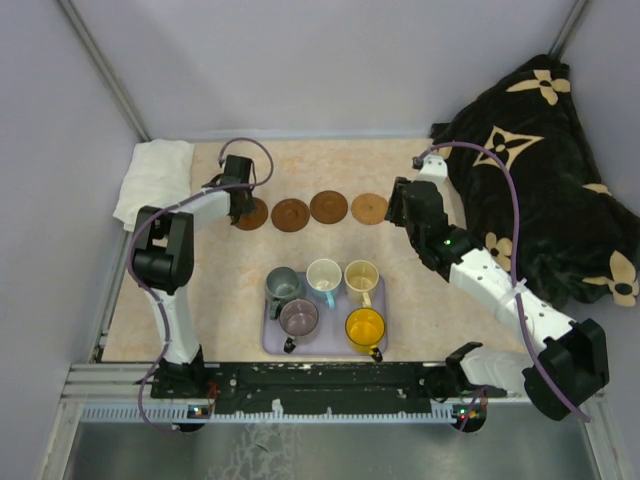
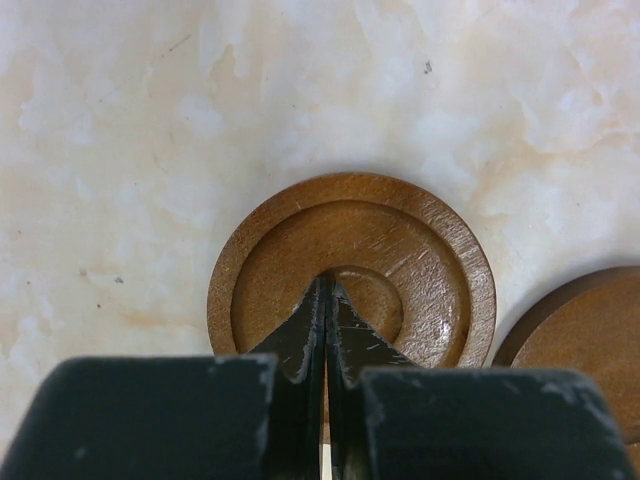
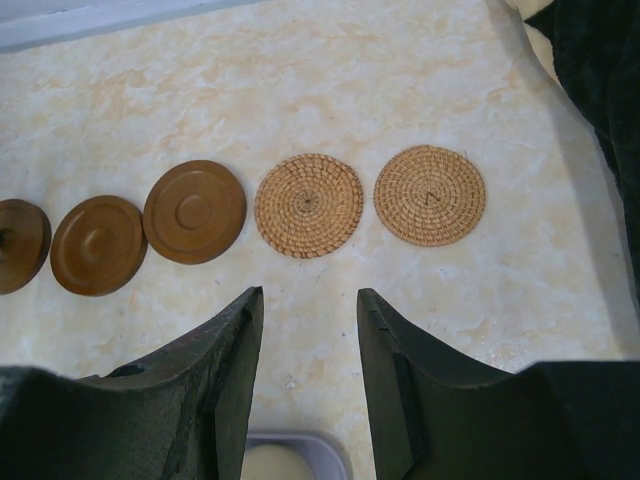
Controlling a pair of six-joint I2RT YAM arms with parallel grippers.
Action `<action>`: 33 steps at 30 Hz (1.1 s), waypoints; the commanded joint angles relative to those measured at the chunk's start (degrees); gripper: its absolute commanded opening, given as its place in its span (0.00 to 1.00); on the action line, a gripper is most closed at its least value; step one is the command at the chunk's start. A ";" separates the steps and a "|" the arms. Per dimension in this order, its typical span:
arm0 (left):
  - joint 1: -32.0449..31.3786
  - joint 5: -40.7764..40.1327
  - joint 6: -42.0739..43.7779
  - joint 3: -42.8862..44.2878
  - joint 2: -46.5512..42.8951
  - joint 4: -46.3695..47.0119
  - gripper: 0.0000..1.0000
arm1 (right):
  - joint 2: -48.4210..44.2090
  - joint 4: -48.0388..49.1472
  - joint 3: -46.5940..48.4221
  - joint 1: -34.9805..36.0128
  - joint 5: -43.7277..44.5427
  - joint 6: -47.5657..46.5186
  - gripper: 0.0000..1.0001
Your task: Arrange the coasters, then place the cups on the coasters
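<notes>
sitting nearest the arm bases, the lavender tray (image 1: 330, 338) holds all five cups (image 1: 324, 275). just beyond the tray hangs the right tool (image 3: 308, 300), half-spread and empty, covering the rightmost disc from above. further beyond, five coasters (image 3: 309, 205) line the desk (image 1: 200, 300). the left tool (image 2: 326, 290), pinched shut, has its tips on the leftmost wooden coaster (image 2: 420, 260). a white towel (image 1: 150, 175) lies far left of the tray, and a dark flowered blanket (image 1: 540, 180) far right.
</notes>
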 commanded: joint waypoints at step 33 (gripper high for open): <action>1.76 8.74 2.80 4.12 -6.49 2.62 0.03 | -2.93 -0.44 -0.60 -0.24 -0.24 1.69 0.43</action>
